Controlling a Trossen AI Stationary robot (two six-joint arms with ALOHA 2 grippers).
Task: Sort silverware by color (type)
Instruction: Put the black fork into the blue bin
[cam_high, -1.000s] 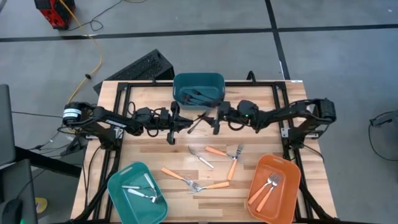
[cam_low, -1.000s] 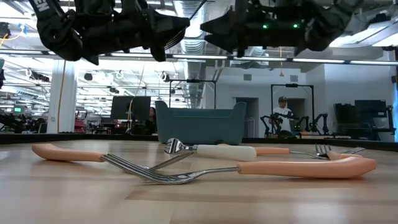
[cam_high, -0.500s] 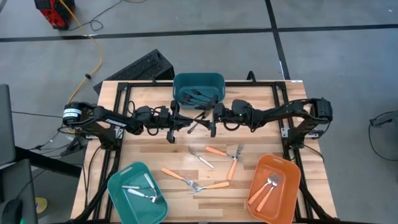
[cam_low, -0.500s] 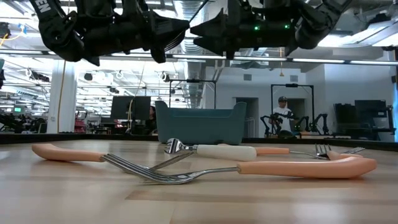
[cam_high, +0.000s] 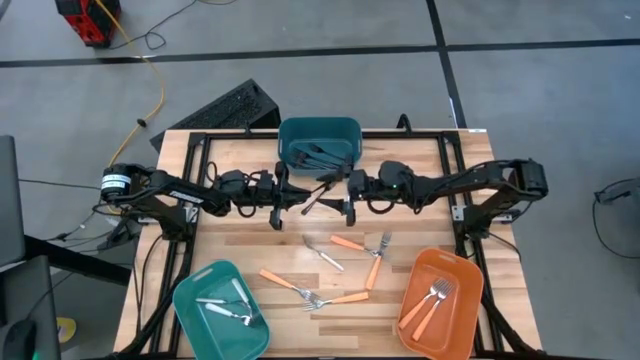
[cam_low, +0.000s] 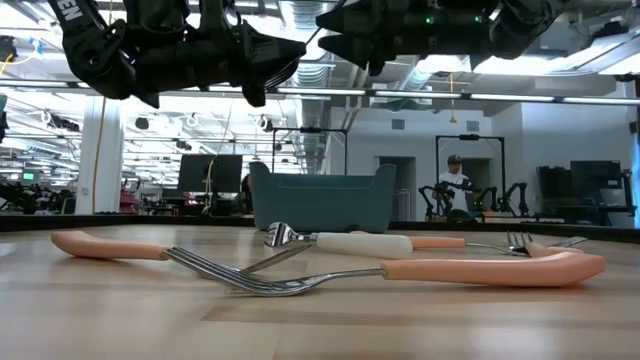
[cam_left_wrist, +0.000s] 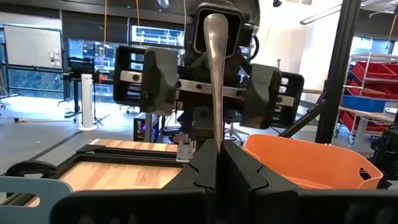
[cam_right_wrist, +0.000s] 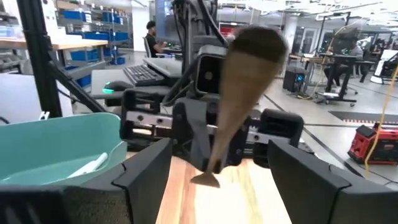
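Left hand (cam_high: 284, 196) is clamped shut on a dark utensil (cam_high: 318, 191), a slender piece with a smooth, tapering handle that is seen upright between the fingers (cam_left_wrist: 245, 180) in the left wrist view. It is held above the table (cam_high: 250, 245) at mid-width, just in front of the dark teal bin (cam_high: 319, 143) at the far edge. Right hand (cam_high: 348, 193) is held opposite it, fingers spread wide with nothing gripped, the utensil's far end lying between the two hands.

On the pale wood-plank table, loose silverware is scattered in front of the hands: orange-handled forks (cam_high: 375, 262) with shiny metal tines, two more orange forks (cam_high: 282, 284) nearer the front, and a white-handled utensil (cam_high: 326, 257) between them. In the low view the orange handles look matte and rounded, and thin curved tines (cam_low: 240, 275) are crossed over one another.

Black utensils (cam_high: 316, 155) are lying in the dark teal bin. White utensils (cam_high: 226, 306) are held in the light teal bin (cam_high: 190, 320) at the front left. Two orange-handled forks (cam_high: 430, 299) lie in the orange bin (cam_high: 465, 315) at the front right. All three bins are smooth plastic with rounded corners.
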